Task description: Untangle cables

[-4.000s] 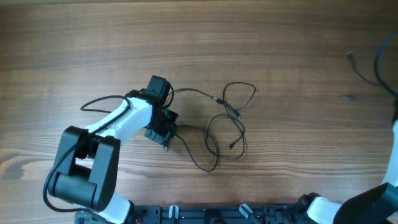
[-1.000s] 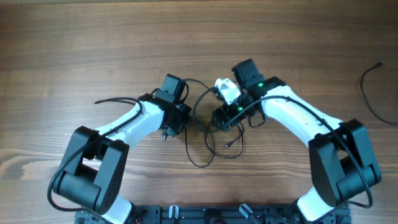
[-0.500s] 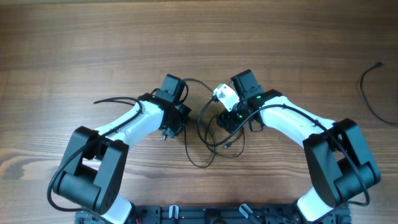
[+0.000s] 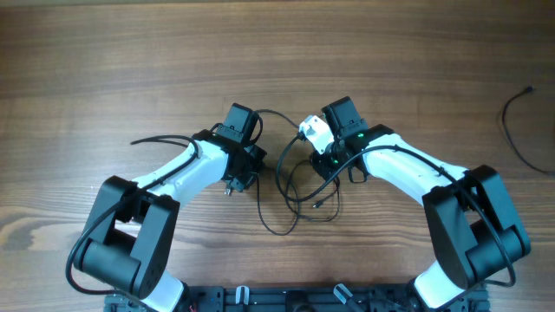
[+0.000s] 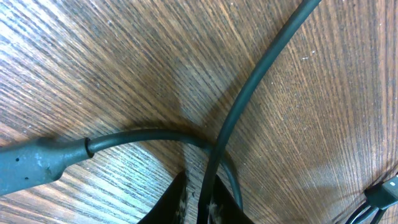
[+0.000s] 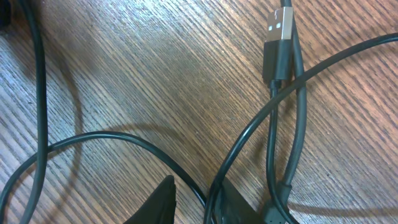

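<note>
Cables point(image 4: 290, 195) lie in loose, overlapping black loops near the middle of the wooden table point(image 4: 130, 52), and both of my arms are bent in over them. On the overhead view the left gripper point(image 4: 236, 184) sits at the 9 o'clock side of the tangle and the right gripper point(image 4: 319, 166) at about 1 o'clock, with the largest loop sagging toward 6 o'clock between them. My left wrist camera shows the cables point(image 5: 261, 68) crossing right at the fingertips: one strand runs up toward 1 o'clock and another curves off toward 9 o'clock into a moulded plug point(image 5: 37, 165). The left gripper point(image 5: 200, 202) has its fingers drawn narrow, but still slightly open around the strand that passes between them. My right wrist camera shows several strands of the cables point(image 6: 249, 137) crossing, and a USB plug point(image 6: 278, 46) pointing to 12 o'clock. The right gripper point(image 6: 198, 202) has a small gap with one strand running through it; I cannot tell whether it is clamped.
</note>
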Tool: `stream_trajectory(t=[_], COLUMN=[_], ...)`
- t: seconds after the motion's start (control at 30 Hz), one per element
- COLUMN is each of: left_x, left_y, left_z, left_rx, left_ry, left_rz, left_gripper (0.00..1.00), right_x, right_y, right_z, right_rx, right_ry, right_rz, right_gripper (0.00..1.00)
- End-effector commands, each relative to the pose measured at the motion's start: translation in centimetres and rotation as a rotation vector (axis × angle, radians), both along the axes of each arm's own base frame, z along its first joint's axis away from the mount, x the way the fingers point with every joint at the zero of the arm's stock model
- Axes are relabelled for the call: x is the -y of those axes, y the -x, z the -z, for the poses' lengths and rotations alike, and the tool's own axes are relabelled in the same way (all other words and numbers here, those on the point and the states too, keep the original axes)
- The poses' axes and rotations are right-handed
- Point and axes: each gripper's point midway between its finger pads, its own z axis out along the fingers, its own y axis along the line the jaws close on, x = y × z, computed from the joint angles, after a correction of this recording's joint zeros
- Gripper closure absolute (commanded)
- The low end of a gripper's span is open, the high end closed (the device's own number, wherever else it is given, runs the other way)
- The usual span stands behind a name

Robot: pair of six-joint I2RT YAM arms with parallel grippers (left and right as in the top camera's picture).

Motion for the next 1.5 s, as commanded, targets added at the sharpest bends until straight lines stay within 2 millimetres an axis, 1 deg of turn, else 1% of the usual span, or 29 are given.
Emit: stream_trajectory(t=[0.0,0.1,0.17,0.23,0.33,0.4,0.43,0.47,0.53,0.57,0.6,0.63,0.67,0.7,0.77,0.8,0.83,0.87,0.93,1.0,1.07,1.13,1.17,1.2,1.23,1.33,1.37,1.4,1.47], left_x=[-1.1,-1.0,-1.0,-1.0,-1.0,-1.0,-1.0,-1.0,-1.0,-1.0,-1.0,-1.0,-1.0,-1.0,-1.0,-1.1,-1.1,-1.2,-1.3,-1.3,-1.5,-1.9,-2.2,-2.4,-2.6,-2.6,-2.6,-2.6,-2.6], left_y=[1.0,1.0,1.0,1.0,1.1,1.1,1.1,1.1,1.0,1.0,1.0,1.0,1.1,1.1,1.1,1.1,1.0,1.0,0.9,0.9,1.0,1.1,1.2,1.2,1.2,1.1,1.1,1.1,1.1], left_z=[1.2,1.2,1.2,1.2,1.2,1.2,1.2,1.2,1.2,1.2,1.2,1.2,1.2,1.2,1.2,1.2,1.2,1.2,1.3,1.3,1.3,1.4,1.4,1.5,1.5,1.5,1.5,1.5,1.5], left_rx=[-0.033,-0.033,-0.033,-0.033,-0.034,-0.034,-0.034,-0.034,-0.034,-0.034,-0.034,-0.034,-0.034,-0.034,-0.034,-0.034,-0.032,-0.031,-0.026,-0.026,-0.03,-0.033,-0.035,-0.034,-0.032,-0.026,-0.026,-0.028,-0.028], left_ry=[-0.06,-0.06,-0.059,-0.059,-0.059,-0.059,-0.059,-0.059,-0.059,-0.059,-0.059,-0.059,-0.06,-0.06,-0.06,-0.06,-0.063,-0.067,-0.076,-0.076,-0.082,-0.106,-0.12,-0.133,-0.144,-0.145,-0.145,-0.145,-0.145], left_rz=[-0.002,-0.001,-0.001,-0.001,-0.001,-0.001,-0.001,-0.001,-0.001,-0.001,-0.001,-0.001,-0.001,-0.001,-0.001,-0.001,-0.002,-0.003,-0.005,-0.005,-0.006,-0.009,-0.011,-0.013,-0.016,-0.017,-0.016,-0.016,-0.016], left_gripper=[0.86,0.86,0.86,0.86,0.87,0.86,0.87,0.87,0.87,0.87,0.87,0.87,0.87,0.87,0.87,0.87,0.87,0.87,0.87,0.88,0.94,0.96,0.96,0.96,0.96,0.95,0.95,0.95,0.95], right_x=[-0.4,-0.4,-0.3,-0.1,0.3,0.5,0.6,0.8,1.0,1.1,1.0,0.8,0.7,0.8,1.6,2.4,3.7,5.5,9.9,14.2,20.3,24.3,25.6,25.7,25.1,20.3,18.1,15.4,12.6], right_y=[0.7,0.7,0.8,1.0,1.7,2.1,2.1,1.8,0.4,-1.0,-2.7,-3.8,-5.4,-7.4,-9.7,-10.6,-11.4,-12.2,-13.0,-12.8,-11.8,-10.8,-10.5,-10.6,-11.0,-11.6,-11.7,-11.5,-11.4], right_z=[0.0,0.1,0.6,1.9,4.7,5.5,5.6,5.5,5.0,4.2,2.6,1.0,-1.4,-5.7,-12.3,-15.7,-19.2,-22.4,-28.7,-33.0,-36.6,-38.1,-38.2,-38.1,-37.8,-36.4,-35.9,-35.2,-33.7], right_rx=[-0.022,-0.02,-0.018,-0.039,-0.104,-0.131,-0.129,-0.123,-0.09,-0.06,-0.023,0.003,0.044,0.114,0.237,0.308,0.389,0.474,0.653,0.782,0.903,0.957,0.957,0.942,0.911,0.778,0.731,0.675,0.619], right_ry=[-0.035,-0.03,-0.016,0.005,0.034,0.045,0.05,0.059,0.075,0.083,0.074,0.052,0.019,-0.033,-0.098,-0.127,-0.15,-0.17,-0.218,-0.251,-0.265,-0.279,-0.299,-0.318,-0.35,-0.466,-0.509,-0.553,-0.558], right_rz=[-0.013,-0.017,-0.056,-0.055,-0.051,-0.043,-0.041,-0.017,0.052,0.104,0.157,0.185,0.22,0.263,0.301,0.326,0.372,0.452,0.622,0.784,1.025,1.178,1.219,1.192,1.143,0.89,0.786,0.646,0.5], right_gripper=[0.75,0.76,0.79,0.81,0.85,0.89,0.96,0.96,0.96,0.96,0.96,0.96,0.96,0.96,0.96,0.96,0.96,0.96,0.96,0.96,0.96,0.96,0.96,0.96,0.96,0.96,0.96,0.96,0.96])
